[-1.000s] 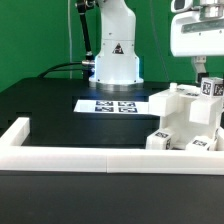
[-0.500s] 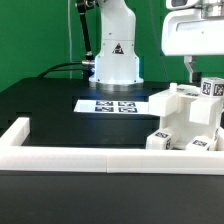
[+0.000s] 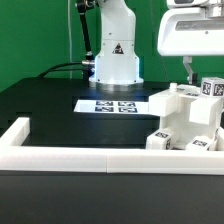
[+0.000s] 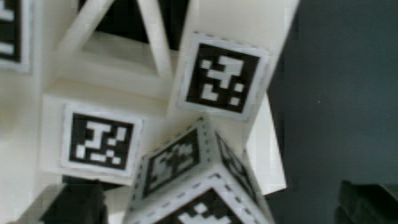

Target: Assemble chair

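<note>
The chair [image 3: 186,118] is a chunky cluster of white tagged pieces at the exterior view's right, with a tagged bar [image 3: 211,88] standing at its top. My gripper [image 3: 193,70] hangs just above that cluster, and its fingers [image 3: 186,68] point down. In the wrist view the white pieces [image 4: 222,80] with black-and-white tags fill the left and middle of the picture. The gripper [image 4: 217,207] is open. Its dark fingers [image 4: 71,205] stand wide on either side of a tagged corner, with a dark gap on one side. Nothing is gripped.
The marker board [image 3: 108,105] lies flat on the black table in front of the arm's white base [image 3: 116,60]. A long low white border rail [image 3: 70,156] runs along the near edge and turns back at the exterior view's left. Behind is a green backdrop.
The jaws have opened wide. The gripper has turned in place. The chair pieces have stayed put.
</note>
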Controlling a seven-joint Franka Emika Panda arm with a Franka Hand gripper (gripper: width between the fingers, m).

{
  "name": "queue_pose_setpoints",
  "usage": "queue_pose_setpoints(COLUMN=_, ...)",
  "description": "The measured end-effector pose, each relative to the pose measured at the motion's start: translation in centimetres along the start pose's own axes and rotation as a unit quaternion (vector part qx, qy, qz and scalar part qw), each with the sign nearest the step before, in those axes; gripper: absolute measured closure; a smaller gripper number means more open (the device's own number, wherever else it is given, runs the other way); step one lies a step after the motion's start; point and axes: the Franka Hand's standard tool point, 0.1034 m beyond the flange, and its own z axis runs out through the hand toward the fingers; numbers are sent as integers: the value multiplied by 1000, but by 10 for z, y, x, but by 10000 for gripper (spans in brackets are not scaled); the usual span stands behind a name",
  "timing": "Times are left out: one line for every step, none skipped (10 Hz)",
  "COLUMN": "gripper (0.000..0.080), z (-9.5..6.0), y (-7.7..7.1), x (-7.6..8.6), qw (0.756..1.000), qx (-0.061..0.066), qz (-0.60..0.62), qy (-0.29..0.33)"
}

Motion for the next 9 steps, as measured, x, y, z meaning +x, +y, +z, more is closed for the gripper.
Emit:
queue_pose_setpoints(gripper=150, z=0, y=0, x=0, qw=999, qx=0, qz=-35, qy=0)
queue_pose_setpoints(gripper=150, z=0, y=1, x=0, qw=998, qx=0, qz=-62, qy=0)
queue_pose_setpoints(gripper=150, z=0, y=2, x=1, qw=996, qx=-1, qz=-90, qy=0)
queue_pose_setpoints(gripper=150, z=0, y=4, x=2, qw=991, qx=-2, qz=-130, qy=0)
queue_pose_setpoints(gripper=150, z=0, y=6, x=3, qw=989, qx=-4, qz=-149, qy=0)
queue_pose_setpoints(gripper=150, z=0, y=6, x=2, qw=990, qx=-4, qz=-141, qy=0)
queue_pose_setpoints(gripper=279, z=0, y=6, x=2, qw=990, qx=-4, qz=-140, qy=0)
queue_pose_setpoints(gripper=416, z=0, y=6, x=2, qw=990, qx=-4, qz=-140, qy=0)
queue_pose_setpoints(gripper=416, z=0, y=6, x=2, qw=992, qx=-4, qz=-128, qy=0)
